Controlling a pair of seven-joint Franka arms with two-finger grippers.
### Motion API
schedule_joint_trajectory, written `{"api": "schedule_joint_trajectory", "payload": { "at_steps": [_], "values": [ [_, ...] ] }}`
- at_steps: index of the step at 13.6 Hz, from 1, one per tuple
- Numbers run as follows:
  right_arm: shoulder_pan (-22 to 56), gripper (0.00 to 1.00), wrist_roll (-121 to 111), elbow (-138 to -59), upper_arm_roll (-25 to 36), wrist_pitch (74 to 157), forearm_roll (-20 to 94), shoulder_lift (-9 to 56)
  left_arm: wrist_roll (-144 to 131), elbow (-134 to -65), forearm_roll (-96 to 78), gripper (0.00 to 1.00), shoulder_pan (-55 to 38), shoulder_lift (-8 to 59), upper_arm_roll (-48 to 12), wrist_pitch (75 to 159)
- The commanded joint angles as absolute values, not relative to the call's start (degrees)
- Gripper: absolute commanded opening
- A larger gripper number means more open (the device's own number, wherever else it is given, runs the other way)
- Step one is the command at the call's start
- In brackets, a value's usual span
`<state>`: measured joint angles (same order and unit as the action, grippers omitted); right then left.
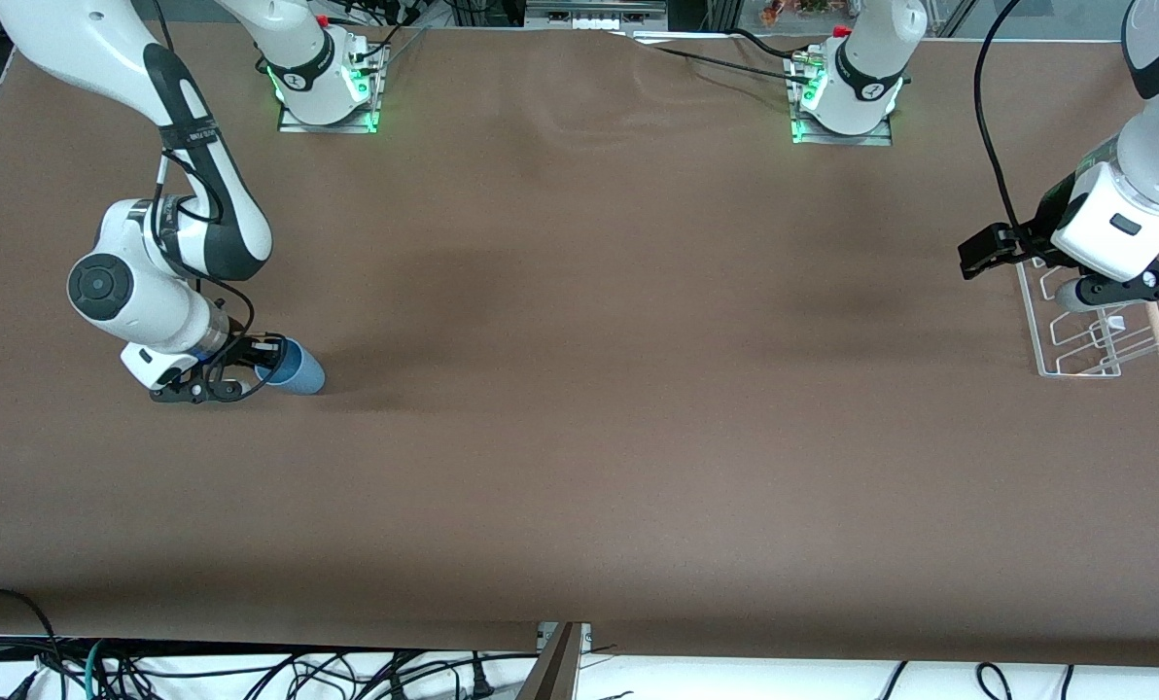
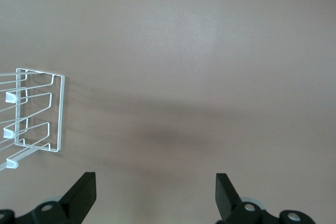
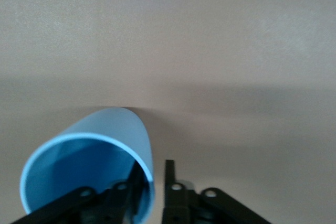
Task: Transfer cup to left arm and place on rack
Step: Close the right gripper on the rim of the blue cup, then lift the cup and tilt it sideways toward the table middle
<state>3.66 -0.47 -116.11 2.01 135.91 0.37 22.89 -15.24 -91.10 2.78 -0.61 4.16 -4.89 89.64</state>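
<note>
The light-blue cup [image 1: 293, 369] stands upright at the right arm's end of the table, its open mouth toward the right wrist camera [image 3: 89, 166]. My right gripper [image 1: 249, 367] is closing on the cup's wall near the rim, with one finger inside [image 3: 135, 182] and one outside [image 3: 169, 177]. The rack [image 1: 1075, 365], with its wooden rod [image 1: 1156, 331], stands at the left arm's end. My left gripper [image 1: 1124, 290] hangs open and empty over the rack. The left wrist view shows the rack's end [image 2: 39, 111] beside the spread fingertips [image 2: 84, 187].
The brown table top [image 1: 579, 389] stretches between the cup and the rack. The two arm bases [image 1: 327, 87] [image 1: 847, 97] stand along the edge farthest from the front camera. Cables lie below the near edge [image 1: 249, 671].
</note>
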Motion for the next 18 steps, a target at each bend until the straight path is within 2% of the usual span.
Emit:
{"api": "schedule_joint_trajectory", "payload": {
  "at_steps": [1, 3, 9, 14, 18],
  "values": [
    [3.2, 0.00, -1.4, -115.2, 1.3, 136.4, 3.7, 24.0, -13.9, -91.2, 2.6, 1.00, -0.3, 3.9, -5.0, 89.9],
    [3.3, 0.00, -1.5, -112.8, -0.2, 135.2, 6.7, 23.6, -13.9, -91.2, 2.6, 1.00, -0.3, 3.9, -5.0, 89.8],
    [6.8, 0.00, 0.5, -96.6, -3.9, 119.0, 26.1, 23.8, -13.9, -91.1, 2.6, 1.00, -0.4, 3.9, -5.0, 90.0],
    [15.5, 0.00, 13.1, -91.0, -3.9, 119.8, 41.3, 25.3, -14.9, -91.1, 1.8, 1.00, -0.8, 3.9, -5.2, 93.8],
    [19.7, 0.00, 23.0, -86.0, -3.9, 120.1, 45.3, 26.5, -14.7, -91.0, -0.4, 1.00, -0.9, 4.0, -5.3, 94.1]
  ]
}}
